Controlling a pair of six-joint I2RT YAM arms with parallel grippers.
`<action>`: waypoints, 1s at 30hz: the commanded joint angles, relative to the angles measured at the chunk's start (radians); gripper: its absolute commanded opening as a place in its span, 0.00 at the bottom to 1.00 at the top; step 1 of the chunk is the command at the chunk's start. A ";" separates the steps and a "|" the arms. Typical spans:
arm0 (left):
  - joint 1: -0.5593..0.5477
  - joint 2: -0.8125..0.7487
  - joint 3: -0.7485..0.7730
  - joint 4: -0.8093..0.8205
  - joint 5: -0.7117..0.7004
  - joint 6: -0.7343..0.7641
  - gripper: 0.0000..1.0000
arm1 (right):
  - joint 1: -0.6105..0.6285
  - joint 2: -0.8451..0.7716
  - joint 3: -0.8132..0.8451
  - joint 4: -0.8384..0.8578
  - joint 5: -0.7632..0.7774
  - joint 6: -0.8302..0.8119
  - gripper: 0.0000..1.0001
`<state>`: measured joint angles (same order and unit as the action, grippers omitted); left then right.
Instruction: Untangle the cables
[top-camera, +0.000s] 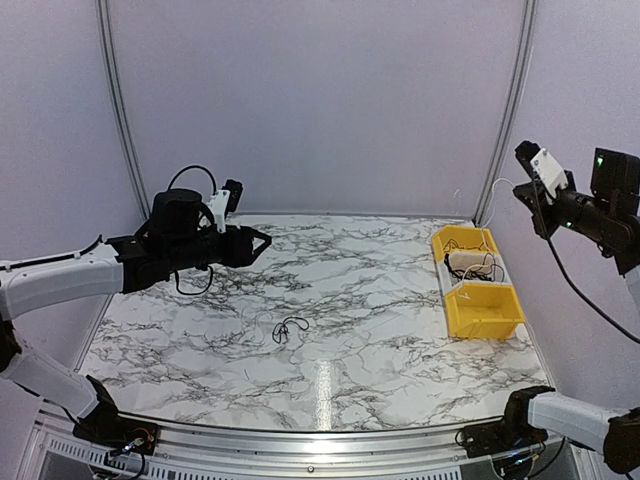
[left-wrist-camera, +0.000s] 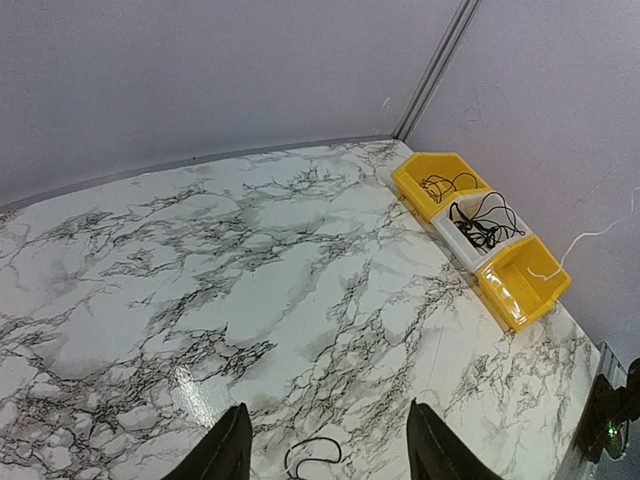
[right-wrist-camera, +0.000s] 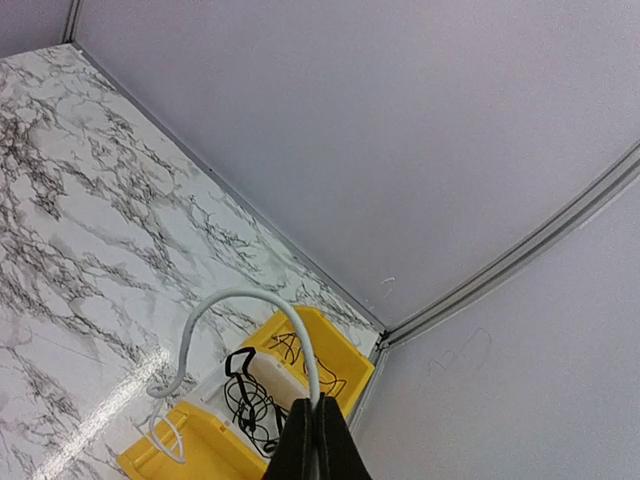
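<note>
Right gripper (right-wrist-camera: 314, 412), high at the far right of the table (right-wrist-camera: 80, 180), is clenched on the pale cable (right-wrist-camera: 215, 300), which arches down into the yellow bin (right-wrist-camera: 350, 368), near compartment (right-wrist-camera: 200, 432); black cables (right-wrist-camera: 250, 408) lie tangled in the middle compartment (right-wrist-camera: 212, 386) beneath it, so this arm is nearer. Left gripper (left-wrist-camera: 328, 425) hangs released, well apart leftward, over a small black loop (left-wrist-camera: 318, 452)

Left fingers (left-wrist-camera: 225, 450) parted (right fingers (right-wrist-camera: 300, 445) pinched shut).

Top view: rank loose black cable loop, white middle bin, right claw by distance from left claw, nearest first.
1. Black cable loop, on the table just nearside of the left claw.
2. White middle bin, right table edge.
3. Right claw, raised far right, gripping a white cable.
</note>
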<state>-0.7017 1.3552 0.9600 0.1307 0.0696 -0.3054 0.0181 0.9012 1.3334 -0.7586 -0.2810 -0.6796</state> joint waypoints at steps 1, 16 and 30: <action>-0.002 -0.033 -0.020 0.015 -0.006 -0.019 0.54 | -0.007 -0.055 -0.076 -0.057 0.140 -0.084 0.00; -0.002 -0.127 -0.011 -0.170 0.041 0.023 0.56 | -0.007 -0.079 -0.372 -0.089 0.382 -0.211 0.00; -0.005 -0.229 -0.091 -0.190 0.055 0.061 0.56 | -0.007 0.267 -0.414 0.011 0.420 -0.132 0.00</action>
<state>-0.7025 1.1461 0.8734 -0.0410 0.0986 -0.2565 0.0174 1.1000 0.8993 -0.8181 0.0978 -0.8627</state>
